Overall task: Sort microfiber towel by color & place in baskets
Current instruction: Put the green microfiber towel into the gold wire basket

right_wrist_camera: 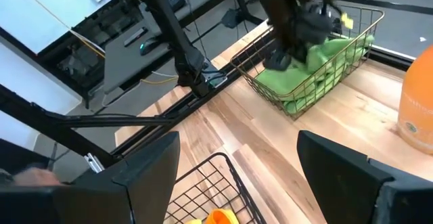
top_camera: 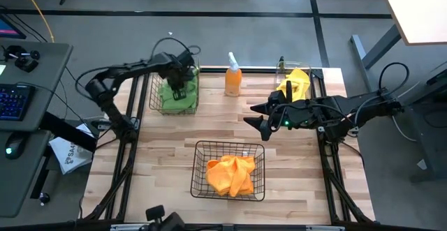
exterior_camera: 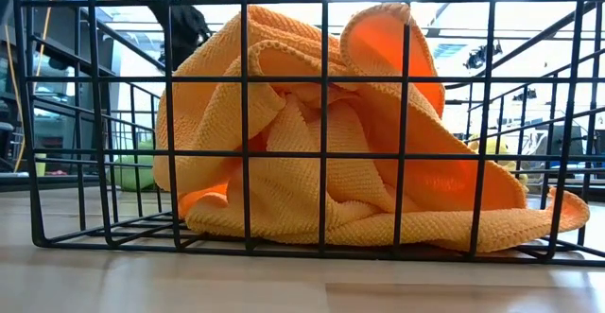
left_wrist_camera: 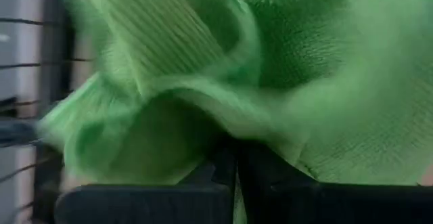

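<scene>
Green towel (top_camera: 179,95) lies in the far left wire basket (top_camera: 155,97), and my left gripper (top_camera: 178,90) is down inside it; the fingers look closed together against the cloth. I see my right gripper (top_camera: 257,116) over the table centre with fingers spread wide, holding nothing. An orange towel (top_camera: 231,174) fills the near basket (top_camera: 201,169), a yellow one (top_camera: 297,82) the clear bin (top_camera: 316,74).

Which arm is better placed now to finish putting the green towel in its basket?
Left. The left gripper is down in the wire basket on the green towel. The right gripper hangs open over bare table, away from it.
</scene>
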